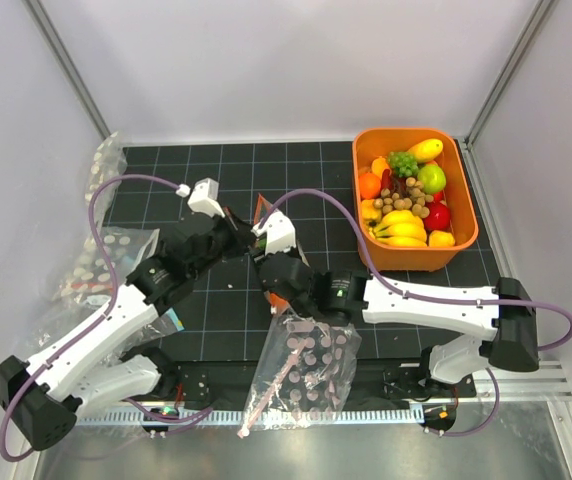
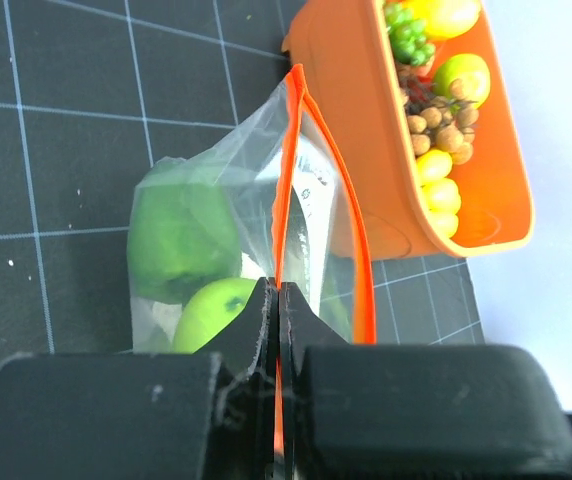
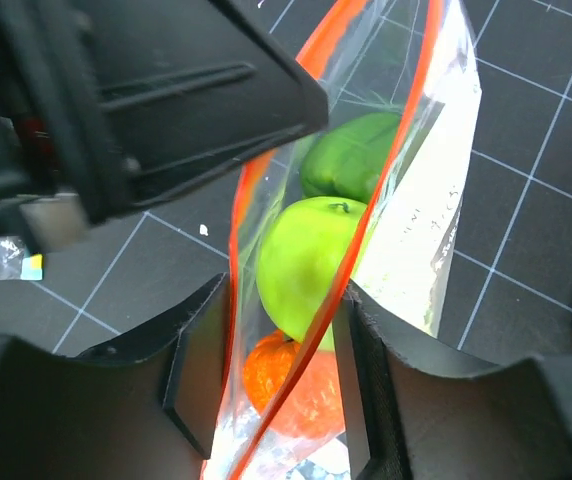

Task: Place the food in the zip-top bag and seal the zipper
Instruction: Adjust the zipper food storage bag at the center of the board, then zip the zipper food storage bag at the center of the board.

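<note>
Black gridded mat (image 1: pixel 216 300), zip-top bag (image 2: pixel 196 200) held just left of the orange basket (image 1: pixel 415 264), food (image 3: pixel 311 260) inside. Left gripper (image 2: pixel 278 300) clenched on the zipper (image 2: pixel 291 140); right gripper (image 3: pixel 278 330) spread, straddling the mouth. It should pinch and slide, strip kept taut.

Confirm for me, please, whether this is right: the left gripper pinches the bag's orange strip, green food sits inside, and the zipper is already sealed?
Not quite: the zipper is open, not sealed. The left wrist view shows its two orange strips spread apart beyond the left gripper. The rest holds: that gripper pinches the strip, and green food sits inside the bag.
</note>
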`<state>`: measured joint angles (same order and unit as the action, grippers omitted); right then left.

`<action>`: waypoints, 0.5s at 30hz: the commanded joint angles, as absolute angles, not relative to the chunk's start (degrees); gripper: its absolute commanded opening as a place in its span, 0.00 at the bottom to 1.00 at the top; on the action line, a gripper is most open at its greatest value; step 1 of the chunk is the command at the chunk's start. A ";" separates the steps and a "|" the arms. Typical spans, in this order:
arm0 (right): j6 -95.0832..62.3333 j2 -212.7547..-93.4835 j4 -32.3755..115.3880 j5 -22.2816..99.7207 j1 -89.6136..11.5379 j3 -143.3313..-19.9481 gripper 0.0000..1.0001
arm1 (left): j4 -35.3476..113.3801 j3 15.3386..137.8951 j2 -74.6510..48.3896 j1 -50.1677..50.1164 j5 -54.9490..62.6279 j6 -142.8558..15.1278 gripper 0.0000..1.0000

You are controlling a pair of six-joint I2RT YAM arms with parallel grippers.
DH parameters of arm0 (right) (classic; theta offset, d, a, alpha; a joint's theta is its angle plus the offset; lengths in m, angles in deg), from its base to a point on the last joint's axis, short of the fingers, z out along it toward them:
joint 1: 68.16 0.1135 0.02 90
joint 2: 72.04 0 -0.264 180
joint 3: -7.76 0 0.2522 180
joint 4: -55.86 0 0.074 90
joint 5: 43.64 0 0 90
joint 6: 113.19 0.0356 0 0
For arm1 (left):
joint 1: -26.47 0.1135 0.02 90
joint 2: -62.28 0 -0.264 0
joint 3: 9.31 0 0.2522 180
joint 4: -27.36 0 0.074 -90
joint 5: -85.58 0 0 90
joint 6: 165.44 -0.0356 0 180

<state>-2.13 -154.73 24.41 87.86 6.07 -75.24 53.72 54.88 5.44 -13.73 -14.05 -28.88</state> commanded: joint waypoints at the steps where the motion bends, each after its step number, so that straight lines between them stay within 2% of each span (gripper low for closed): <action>1: -3.06 -155.36 25.14 90.39 6.45 -78.16 0.50 | 48.86 54.55 8.48 -13.60 -14.35 -29.21 0.00; 3: -3.15 -155.71 24.88 90.48 6.45 -78.34 0.45 | 48.16 54.37 8.57 -13.60 -14.09 -29.21 0.00; 7: -3.15 -156.50 23.65 91.27 6.45 -79.31 0.21 | 46.84 54.46 7.43 -13.60 -11.55 -29.74 0.00; 9: -2.45 -156.59 23.21 92.41 6.45 -79.66 0.13 | 46.57 54.81 6.65 -13.60 -9.88 -30.35 0.08; 10: -2.27 -156.59 23.03 92.59 6.45 -79.74 0.01 | 46.48 55.07 6.47 -13.60 -9.35 -30.62 0.12; 13: -1.75 -155.98 22.41 94.25 6.45 -79.75 0.01 | 46.48 55.69 6.29 -13.60 -7.42 -31.85 0.38; 14: -1.66 -154.93 22.41 94.70 6.37 -79.48 0.01 | 46.57 55.77 6.55 -13.60 -6.71 -32.46 0.57; 15: -1.48 -154.31 22.50 95.22 6.11 -78.79 0.01 | 46.57 55.86 6.64 -13.52 -6.01 -33.77 0.64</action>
